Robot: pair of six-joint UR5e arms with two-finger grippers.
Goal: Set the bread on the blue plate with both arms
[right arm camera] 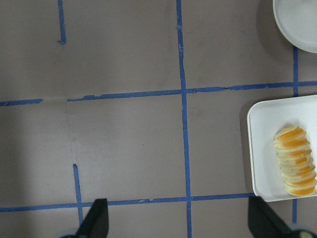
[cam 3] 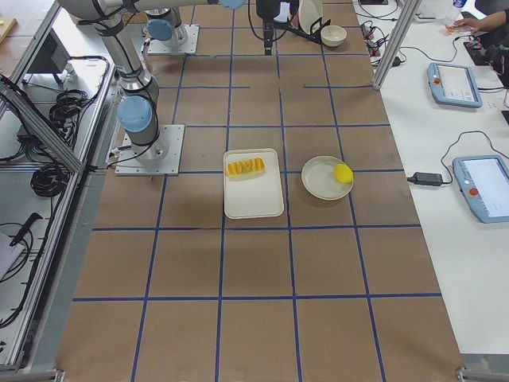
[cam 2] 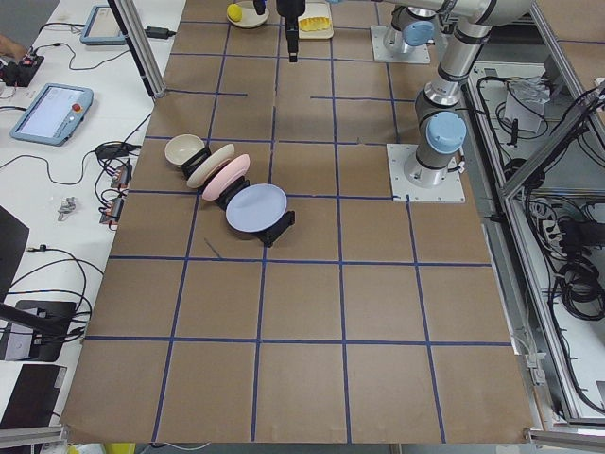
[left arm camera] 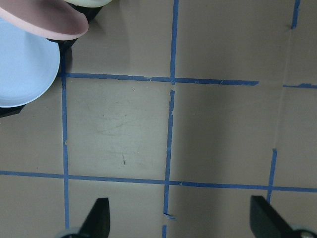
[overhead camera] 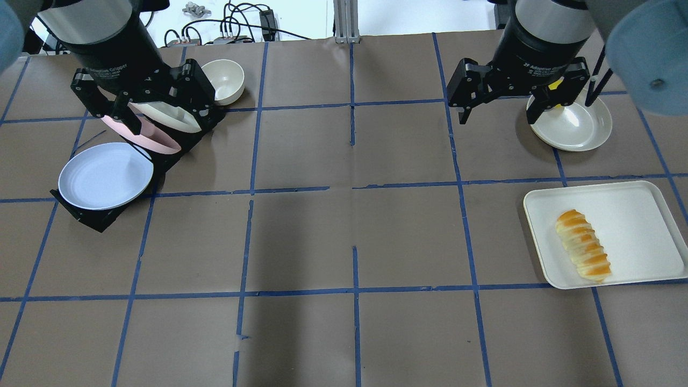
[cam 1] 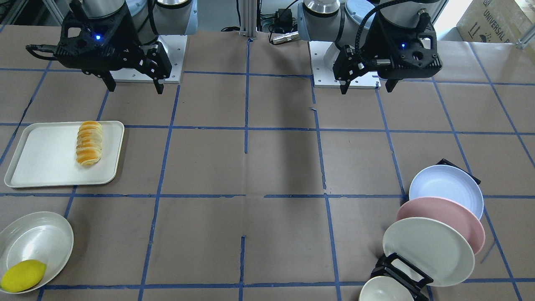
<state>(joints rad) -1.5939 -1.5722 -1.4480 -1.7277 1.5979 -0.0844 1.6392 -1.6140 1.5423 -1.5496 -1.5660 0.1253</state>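
The bread (cam 1: 89,143) lies on a white tray (cam 1: 42,161) on my right side; it also shows in the overhead view (overhead camera: 583,245) and the right wrist view (right arm camera: 295,161). The blue plate (cam 1: 446,188) leans in a black rack on my left side, at the end nearest my base (overhead camera: 105,176), and its edge shows in the left wrist view (left arm camera: 22,69). My left gripper (cam 1: 367,88) hangs open and empty above the table near the rack (overhead camera: 153,115). My right gripper (cam 1: 136,88) hangs open and empty, well above the table and apart from the bread (overhead camera: 499,118).
The rack (cam 1: 401,271) also holds a pink plate (cam 1: 451,213) and a white plate (cam 1: 426,251); a white bowl (cam 1: 384,290) stands beside it. A white dish (cam 1: 46,234) with a yellow lemon-shaped object (cam 1: 23,275) sits past the tray.
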